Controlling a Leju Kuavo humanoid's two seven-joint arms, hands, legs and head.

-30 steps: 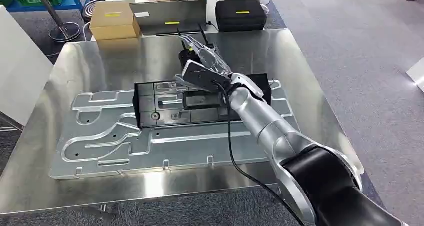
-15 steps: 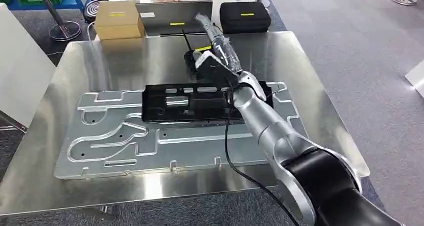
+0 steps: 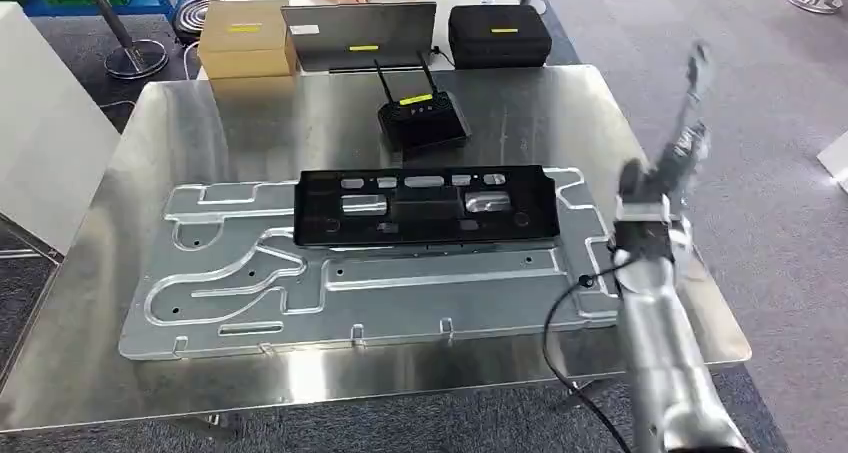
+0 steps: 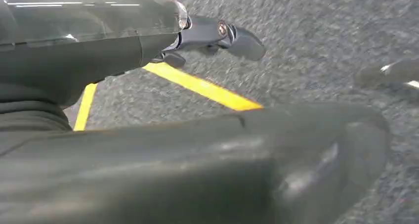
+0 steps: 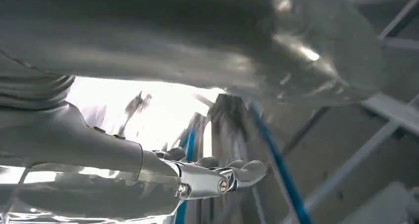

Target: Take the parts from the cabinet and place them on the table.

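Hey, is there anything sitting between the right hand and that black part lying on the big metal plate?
Nothing visible. The right hand is raised, blurred, over the table's right edge, holding nothing. The black part lies flat on the metal plate, with only bare plate and tabletop between them. The remote controller sits behind, off that line.

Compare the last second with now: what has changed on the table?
The right hand moved away from the black part and swung off past the table's right edge, now raised and empty. The part lies flat on the metal plate. The camera shifted slightly. The remote controller stayed put.
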